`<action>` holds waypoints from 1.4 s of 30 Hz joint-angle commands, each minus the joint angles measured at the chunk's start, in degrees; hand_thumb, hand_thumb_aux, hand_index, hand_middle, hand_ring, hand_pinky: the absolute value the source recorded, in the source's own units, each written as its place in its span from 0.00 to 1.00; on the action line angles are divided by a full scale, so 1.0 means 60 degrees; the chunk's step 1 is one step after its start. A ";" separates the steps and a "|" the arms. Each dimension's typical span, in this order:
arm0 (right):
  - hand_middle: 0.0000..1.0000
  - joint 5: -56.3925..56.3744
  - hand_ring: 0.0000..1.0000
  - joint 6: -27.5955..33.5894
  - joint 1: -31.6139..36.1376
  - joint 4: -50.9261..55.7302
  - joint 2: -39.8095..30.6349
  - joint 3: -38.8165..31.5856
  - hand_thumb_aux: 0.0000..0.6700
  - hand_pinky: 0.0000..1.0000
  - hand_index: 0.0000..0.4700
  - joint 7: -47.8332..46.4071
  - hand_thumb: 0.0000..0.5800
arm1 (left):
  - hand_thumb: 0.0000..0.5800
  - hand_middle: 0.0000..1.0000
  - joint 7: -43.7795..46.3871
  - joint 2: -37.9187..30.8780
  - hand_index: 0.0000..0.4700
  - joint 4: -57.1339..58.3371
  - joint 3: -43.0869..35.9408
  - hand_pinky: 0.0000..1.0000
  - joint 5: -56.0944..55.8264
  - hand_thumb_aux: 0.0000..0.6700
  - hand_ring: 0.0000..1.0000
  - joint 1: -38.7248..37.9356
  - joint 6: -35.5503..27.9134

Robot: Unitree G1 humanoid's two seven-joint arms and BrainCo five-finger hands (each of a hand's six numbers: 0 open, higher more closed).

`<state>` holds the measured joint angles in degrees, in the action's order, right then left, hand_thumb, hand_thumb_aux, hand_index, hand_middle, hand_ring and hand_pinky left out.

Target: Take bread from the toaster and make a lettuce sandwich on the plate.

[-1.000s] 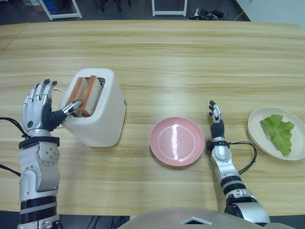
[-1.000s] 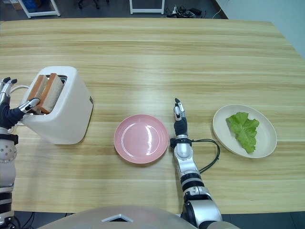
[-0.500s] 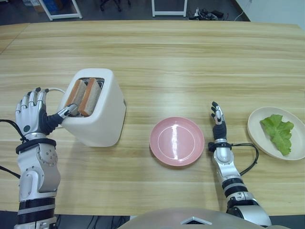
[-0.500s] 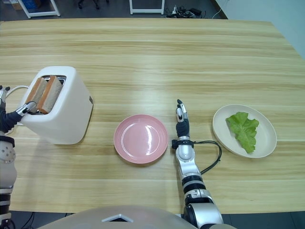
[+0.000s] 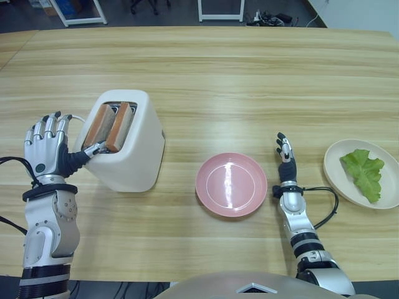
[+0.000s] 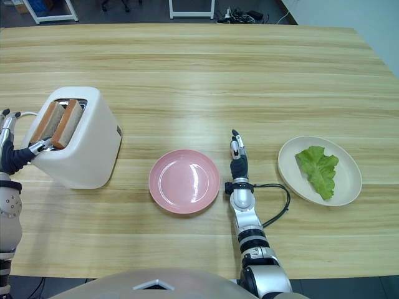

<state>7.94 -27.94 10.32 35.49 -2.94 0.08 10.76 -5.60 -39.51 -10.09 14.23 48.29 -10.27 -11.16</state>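
Bread point(image 5: 112, 126) upright in toaster point(image 5: 134, 156), left on bench point(image 5: 218, 75); sandwich not begun.
Left hand point(image 5: 47, 146) beside toaster, fingers spread, empty, thumb by near slice, likely lining up a pinch. Right hand point(image 5: 285, 165) straight-fingered, empty, between pink plate point(image 5: 231, 184) and lettuce point(image 5: 365, 173), handy for both.

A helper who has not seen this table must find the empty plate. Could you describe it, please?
On the wooden table, look near the front edge, between the white toaster on the left and the robot's right hand. There lies the pink plate, round and bare. The cream plate, far right, differs by holding a lettuce leaf.
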 commanded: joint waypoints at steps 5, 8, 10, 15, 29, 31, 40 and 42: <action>0.00 -0.0026 0.00 0.0125 -0.0077 0.0035 -0.0024 0.0060 0.00 0.00 0.00 -0.0017 0.00 | 1.00 0.00 0.0157 0.0020 1.00 0.0271 -0.0162 0.00 -0.0334 1.00 0.00 -0.0140 0.0398; 0.00 -0.0037 0.00 0.0134 -0.0066 0.0085 -0.0017 0.0071 0.00 0.00 0.00 -0.0015 0.00 | 1.00 0.00 -0.0046 0.0155 1.00 0.0181 -0.0033 0.00 -0.0771 1.00 0.00 -0.0047 0.0737; 0.00 -0.0050 0.00 0.0149 -0.0053 0.0126 -0.0015 0.0090 0.00 0.00 0.00 -0.0005 0.00 | 1.00 0.40 -0.0162 0.0240 1.00 0.0033 0.0038 0.40 -0.1185 1.00 0.40 0.0006 0.1132; 0.00 -0.0059 0.00 0.0162 -0.0001 0.0253 0.0007 0.0128 0.00 0.00 0.00 0.0014 0.00 | 1.00 0.64 -0.1015 0.0307 1.00 -0.0191 0.0172 0.64 -0.1425 1.00 0.64 0.0221 0.2054; 0.00 -0.0101 0.00 0.0171 0.0043 0.0380 0.0044 0.0187 0.00 0.00 0.00 0.0093 0.00 | 1.00 1.00 -0.1986 0.0623 1.00 0.0362 0.0603 1.00 -0.1847 1.00 1.00 0.0848 0.2325; 0.00 -0.0113 0.00 0.0162 0.0063 0.0425 0.0050 0.0196 0.00 0.00 0.00 0.0100 0.00 | 1.00 1.00 -0.2479 0.0708 1.00 0.0263 0.0779 1.00 -0.1865 1.00 1.00 0.1029 0.2509; 0.00 -0.0101 0.00 0.0119 0.0182 0.0635 0.0072 0.0241 0.00 0.00 0.00 0.0090 0.00 | 1.00 1.00 -0.4441 0.1387 1.00 -0.0593 0.1219 1.00 -0.2008 1.00 1.00 0.1705 0.3765; 0.00 -0.0101 0.00 0.0118 0.0202 0.0671 0.0072 0.0250 0.00 0.00 0.00 0.0090 0.00 | 1.00 1.00 -0.4675 0.1582 1.00 -0.0927 0.1315 1.00 -0.2256 1.00 1.00 0.1822 0.4170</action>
<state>7.84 -28.08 12.14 38.05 -2.71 1.32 11.29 -32.12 -31.44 -13.20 20.93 36.67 -0.73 11.55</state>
